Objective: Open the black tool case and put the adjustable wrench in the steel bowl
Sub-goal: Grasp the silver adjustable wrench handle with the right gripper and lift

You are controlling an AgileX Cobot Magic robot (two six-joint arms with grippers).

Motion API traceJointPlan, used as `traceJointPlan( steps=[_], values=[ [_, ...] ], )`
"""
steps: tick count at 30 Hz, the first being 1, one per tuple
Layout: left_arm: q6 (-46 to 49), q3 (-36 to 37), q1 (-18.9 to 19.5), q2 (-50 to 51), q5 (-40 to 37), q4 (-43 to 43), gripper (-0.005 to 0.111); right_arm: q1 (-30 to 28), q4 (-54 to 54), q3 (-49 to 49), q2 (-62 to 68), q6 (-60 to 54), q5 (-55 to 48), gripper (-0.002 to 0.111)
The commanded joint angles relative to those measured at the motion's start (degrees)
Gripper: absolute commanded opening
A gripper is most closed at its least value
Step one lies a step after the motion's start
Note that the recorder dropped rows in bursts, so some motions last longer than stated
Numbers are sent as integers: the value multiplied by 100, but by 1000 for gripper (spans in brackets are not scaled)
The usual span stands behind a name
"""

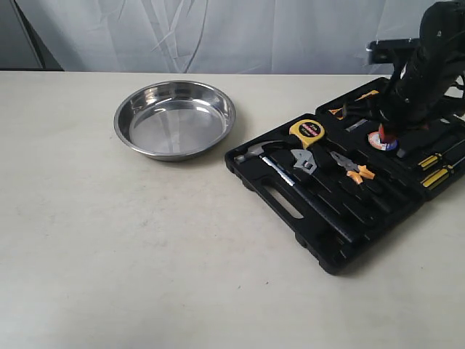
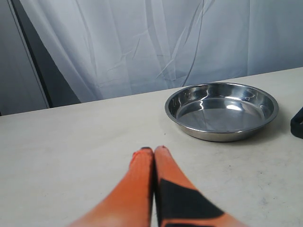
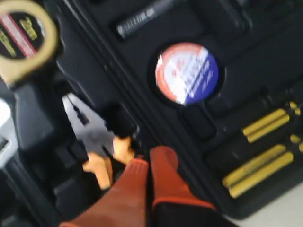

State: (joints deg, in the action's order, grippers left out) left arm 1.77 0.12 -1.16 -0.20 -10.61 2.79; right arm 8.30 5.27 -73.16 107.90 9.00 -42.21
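Wrench first: the adjustable wrench (image 1: 303,161) lies flat in its recess in the black tool case (image 1: 320,243), which sits opened on the tabletop (image 1: 109,240) on my right side. Its silver part runs on a slant, roughly parallel to the handle of the hammer (image 1: 287,178) just beside it; the black grip I cannot pick out from the dark moulding. A yellow tape measure (image 1: 306,131) sits close against one end, and the orange-handled pliers (image 1: 354,169) lie on its other side from the hammer. My right claw (image 3: 150,158) hangs over the case with its fingers pressed together, tips just beside the pliers' orange grips and near a round red, white and blue roll (image 3: 186,73); yellow-handled screwdrivers (image 3: 258,163) lie further out. The steel bowl (image 1: 174,120) stands upright on the tabletop, close to the case's hammer corner. My left claw (image 2: 154,152) is pressed together too, high over bare tabletop, with the bowl ahead of it.
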Motion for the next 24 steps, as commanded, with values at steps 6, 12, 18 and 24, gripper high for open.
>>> traceJointPlan(
  steps=[6,12,18,24],
  values=[
    [-5,-12,-6,20,32,-9,0,-14,-2331,27,-9,-3065,-1428,-1],
    [-5,-12,-6,20,32,-9,0,352,-2474,27,-9,-3813,-1014,27],
    [-5,-12,-6,20,32,-9,0,853,-1916,27,91,-3405,-198,43],
    [-5,-12,-6,20,22,-9,0,894,-1406,15,611,-2985,-119,43]
  ],
)
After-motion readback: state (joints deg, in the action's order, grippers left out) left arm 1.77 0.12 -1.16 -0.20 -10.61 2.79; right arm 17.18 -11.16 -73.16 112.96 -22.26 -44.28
